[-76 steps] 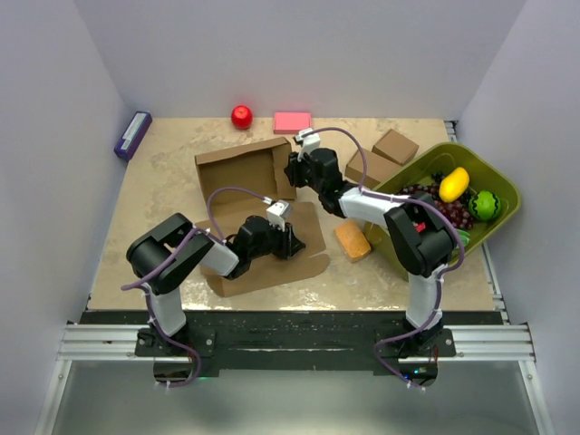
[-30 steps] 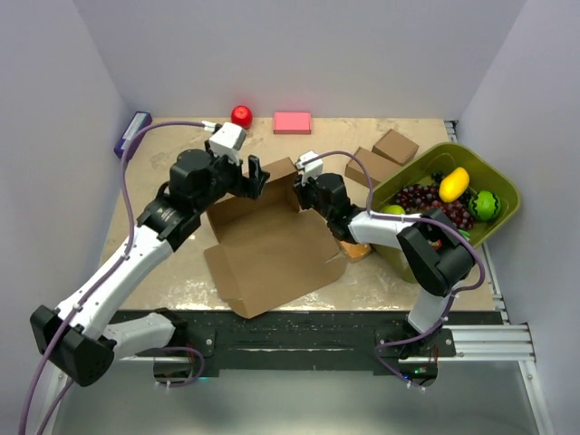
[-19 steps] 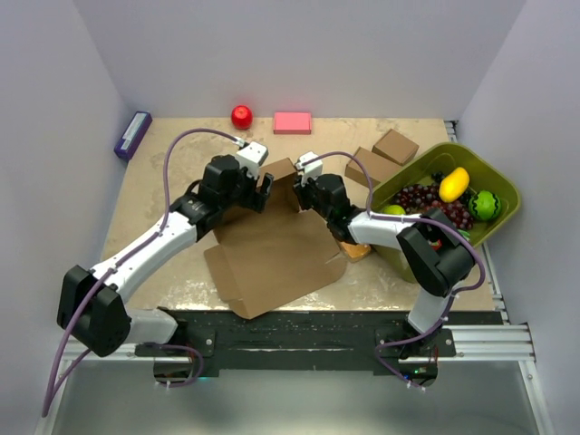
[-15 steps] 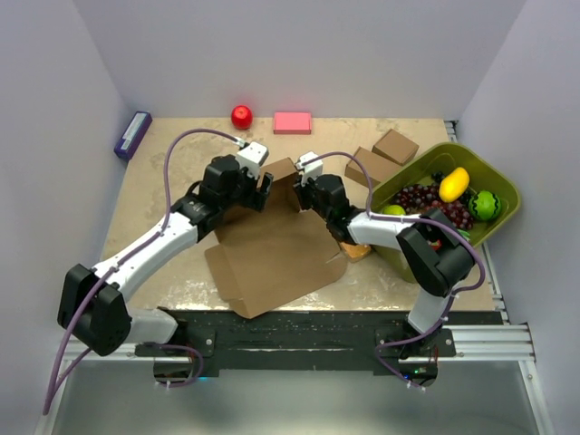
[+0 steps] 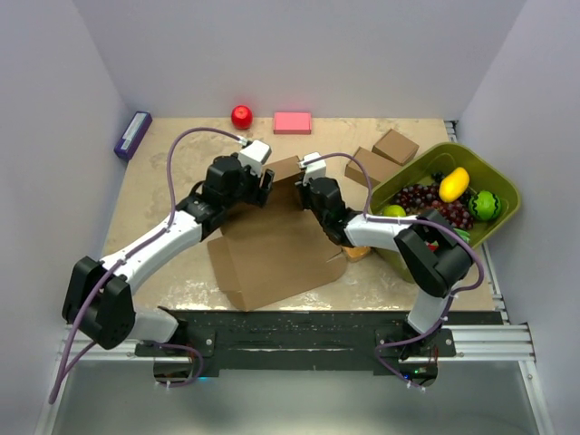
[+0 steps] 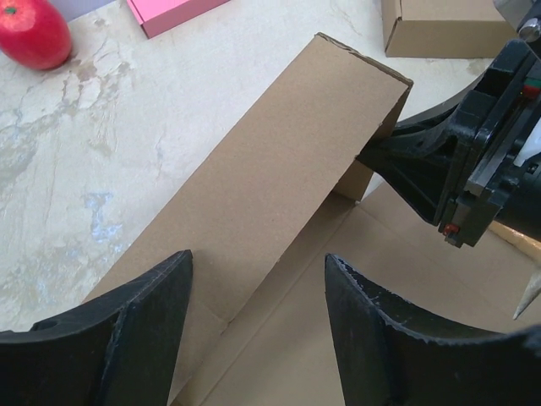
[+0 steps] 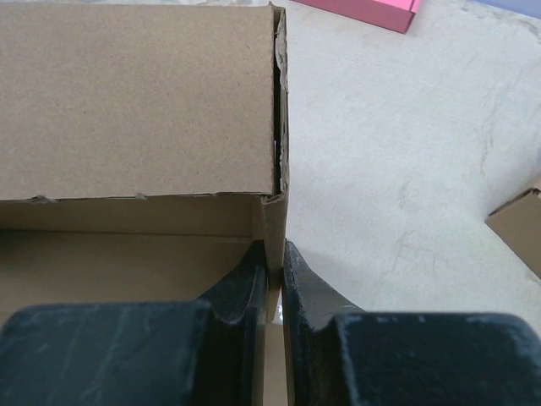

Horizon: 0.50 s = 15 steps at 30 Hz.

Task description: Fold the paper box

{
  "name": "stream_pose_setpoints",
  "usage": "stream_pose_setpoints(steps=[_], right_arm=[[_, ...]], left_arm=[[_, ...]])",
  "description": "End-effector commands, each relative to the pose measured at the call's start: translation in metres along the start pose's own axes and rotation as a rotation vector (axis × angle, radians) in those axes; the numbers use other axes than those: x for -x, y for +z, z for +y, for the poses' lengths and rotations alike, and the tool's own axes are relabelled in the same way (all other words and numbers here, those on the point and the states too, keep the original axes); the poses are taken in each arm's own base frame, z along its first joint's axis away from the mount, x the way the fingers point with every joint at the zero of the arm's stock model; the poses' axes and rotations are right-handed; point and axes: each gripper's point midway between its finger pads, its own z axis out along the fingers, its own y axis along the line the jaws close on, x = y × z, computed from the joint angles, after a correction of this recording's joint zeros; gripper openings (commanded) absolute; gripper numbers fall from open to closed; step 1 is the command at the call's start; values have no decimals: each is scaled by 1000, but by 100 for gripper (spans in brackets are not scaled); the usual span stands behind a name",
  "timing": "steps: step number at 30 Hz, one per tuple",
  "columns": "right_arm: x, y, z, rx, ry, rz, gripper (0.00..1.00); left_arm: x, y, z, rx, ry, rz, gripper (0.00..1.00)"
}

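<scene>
The box [image 5: 272,258] sits mid-table [image 5: 163,181], its flat base panel reaching toward 6 o'clock and shifted only slightly in the last second. The big change is the left arm. A couple of seconds ago it was crouched low over the near part of the sheet, and it now stretches in from 8 o'clock to the far wall [image 6: 279,161], which stands up at the box's 12 o'clock edge. The left gripper [image 6: 258,258] has been narrowing but is not closed, with one of its fingers [image 6: 144,321] on each side of the wall and no clear contact showing. The right gripper [image 7: 275,254] has not let go. It stays pinched tight on the thin upright edge at the 3 o'clock end of that wall, at the corner. My reading is that the right arm is propping the wall while the left comes to take hold of it, so the fold is about to pass from one-handed to two-handed work. Only this one wall and the short flap at its 3 o'clock end are up and the other flaps lie flat, so most of the folding is still to do. Beyond, the apple [image 5: 241,116] and pink block [image 5: 292,121] at 12 o'clock, the small boxes [image 5: 385,154] at 2 and the bin [image 5: 471,213] at 3 have not moved
</scene>
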Motion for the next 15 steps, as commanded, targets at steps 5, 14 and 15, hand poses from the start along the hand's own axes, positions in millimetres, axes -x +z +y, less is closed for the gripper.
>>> stream_pose_setpoints(steps=[5, 14, 15], right_arm=[[-6, 10, -35, -245, 71, -3, 0], [-14, 16, -18, -153, 127, -20, 18], [-12, 16, -16, -140, 131, -27, 19]], left_arm=[[-42, 7, -9, -50, -8, 131, 67], [-46, 9, -6, -37, -2, 145, 66], [-46, 9, -6, -36, -2, 145, 66]])
